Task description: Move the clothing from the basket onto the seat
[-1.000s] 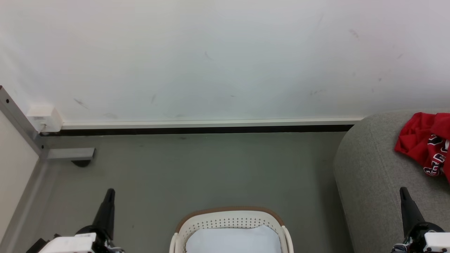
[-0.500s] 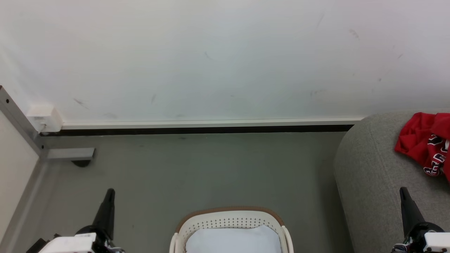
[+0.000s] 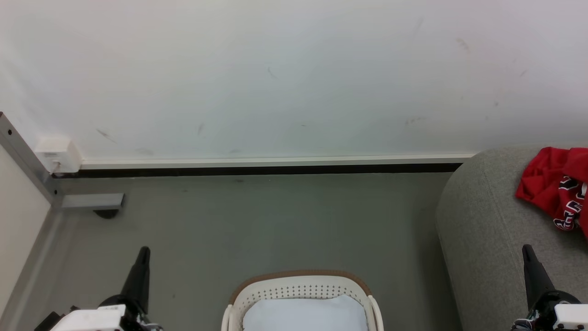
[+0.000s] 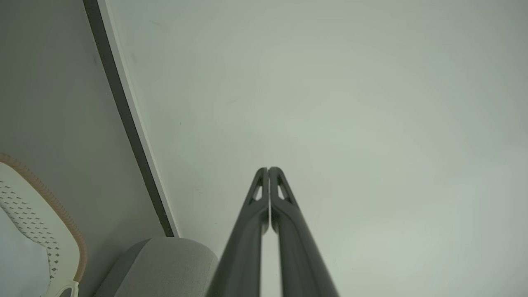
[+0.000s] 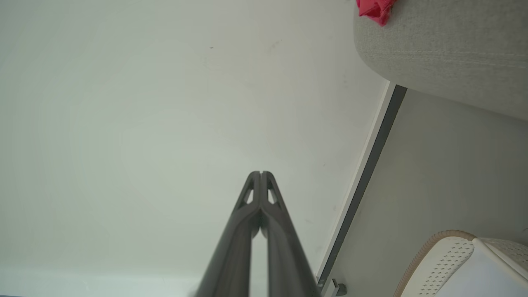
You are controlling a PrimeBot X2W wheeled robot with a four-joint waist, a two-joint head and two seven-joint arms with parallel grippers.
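Observation:
The red clothing [image 3: 556, 184], with black-and-white lettering showing, lies bunched on the light grey seat [image 3: 487, 220] at the right edge of the head view. The white perforated basket [image 3: 298, 287] with a brown rim stands on the floor at the bottom centre, with a pale cloth liner [image 3: 305, 315] inside it. My left gripper [image 3: 144, 250] is shut at the lower left, well apart from the basket. My right gripper [image 3: 527, 248] is shut at the lower right, over the seat's front. Both hold nothing. In the right wrist view a corner of the clothing [image 5: 373, 8] shows on the seat [image 5: 445, 45].
A white wall [image 3: 294, 78] with a dark baseboard [image 3: 275, 171] runs across behind the grey floor. A white socket box [image 3: 57, 155] and a grey metal frame post [image 3: 25, 158] with its foot [image 3: 94, 201] stand at the left.

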